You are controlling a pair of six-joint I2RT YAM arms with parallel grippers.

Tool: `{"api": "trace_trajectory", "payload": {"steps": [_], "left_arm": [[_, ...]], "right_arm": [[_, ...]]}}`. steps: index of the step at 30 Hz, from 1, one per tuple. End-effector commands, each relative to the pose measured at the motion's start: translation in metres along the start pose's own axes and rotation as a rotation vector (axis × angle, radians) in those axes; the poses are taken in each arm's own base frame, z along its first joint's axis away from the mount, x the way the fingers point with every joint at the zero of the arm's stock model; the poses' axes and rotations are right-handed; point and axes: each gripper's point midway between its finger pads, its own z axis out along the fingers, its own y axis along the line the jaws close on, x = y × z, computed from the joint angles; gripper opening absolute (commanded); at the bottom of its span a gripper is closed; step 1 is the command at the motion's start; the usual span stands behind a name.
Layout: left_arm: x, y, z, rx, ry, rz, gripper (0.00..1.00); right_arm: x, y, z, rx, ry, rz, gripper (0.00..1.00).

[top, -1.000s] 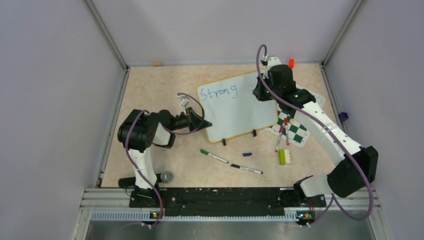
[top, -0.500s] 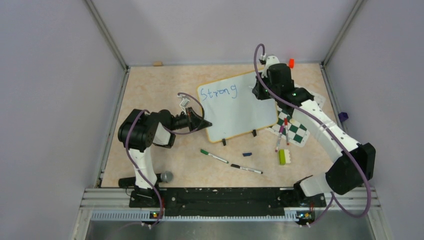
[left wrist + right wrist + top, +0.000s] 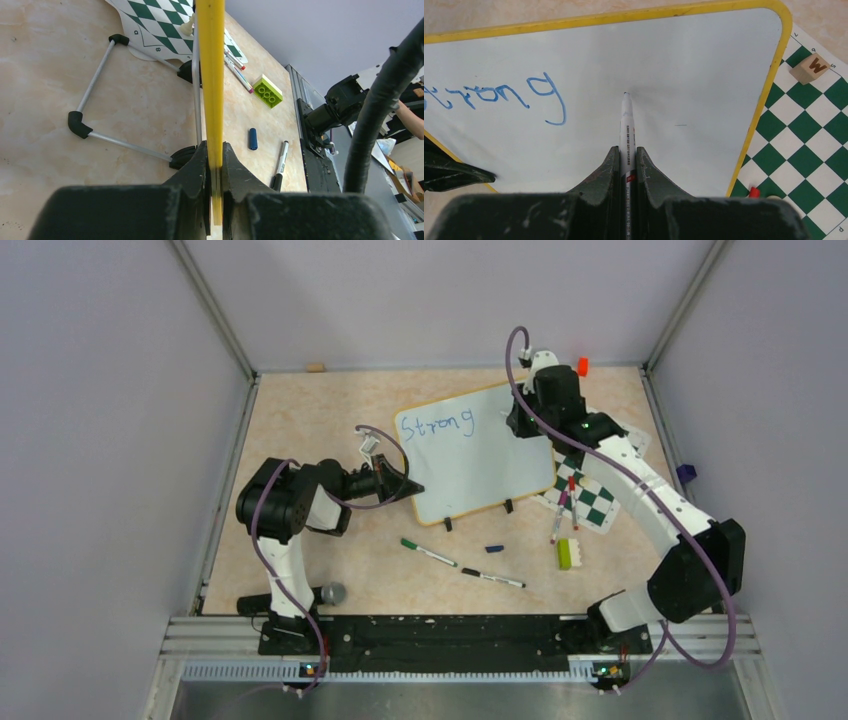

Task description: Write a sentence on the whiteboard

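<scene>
**Right gripper (image 3: pixel 626 167) pinches marker (image 3: pixel 626 120) at whiteboard (image 3: pixel 500 455)**

Its jaws are closed on the marker, whose tip is at bare white beside the sentence (image 3: pixel 435 424), so far only "Strong". Left gripper (image 3: pixel 214 152) clamps the board's yellow rim mid-table, with the chessboard (image 3: pixel 595 505) alongside.

The beige table (image 3: pixel 320 420) carries the whiteboard (image 3: pixel 480 465) and, beside it, a checkered chessboard (image 3: pixel 598 502). Nearer lie a green marker (image 3: pixel 428 553), a black marker (image 3: pixel 492 578), a blue cap (image 3: pixel 494 549) and a green brick (image 3: pixel 565 554).
</scene>
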Motion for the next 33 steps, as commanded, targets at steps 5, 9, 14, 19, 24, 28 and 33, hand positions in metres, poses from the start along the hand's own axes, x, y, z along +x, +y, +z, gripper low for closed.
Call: {"api": "trace_trajectory", "payload": {"steps": [5,9,14,19,24,28,33], "left_arm": [[0.008,-0.017,0.003,0.111,0.053,0.116,0.00],[0.008,-0.017,0.003,0.111,0.053,0.116,0.00],[0.008,-0.017,0.003,0.112,0.054,0.119,0.00],[0.008,-0.017,0.003,0.112,0.053,0.119,0.00],[0.008,-0.017,0.003,0.113,0.053,0.121,0.00],[0.008,-0.017,0.003,0.114,0.054,0.119,0.00],[0.008,-0.017,0.003,0.114,0.054,0.122,0.00]], "right_arm": [[-0.038,-0.003,-0.003,0.018,-0.111,0.015,0.00],[-0.037,-0.005,-0.001,0.028,-0.110,0.016,0.00],[-0.035,-0.007,0.005,0.034,-0.105,0.017,0.00],[-0.030,-0.006,0.014,0.032,-0.087,0.018,0.00],[-0.030,-0.004,0.017,0.022,-0.088,0.020,0.00],[-0.031,-0.001,0.016,0.003,-0.094,0.017,0.00],[-0.030,0.005,0.015,-0.029,-0.094,0.013,0.00]]}}
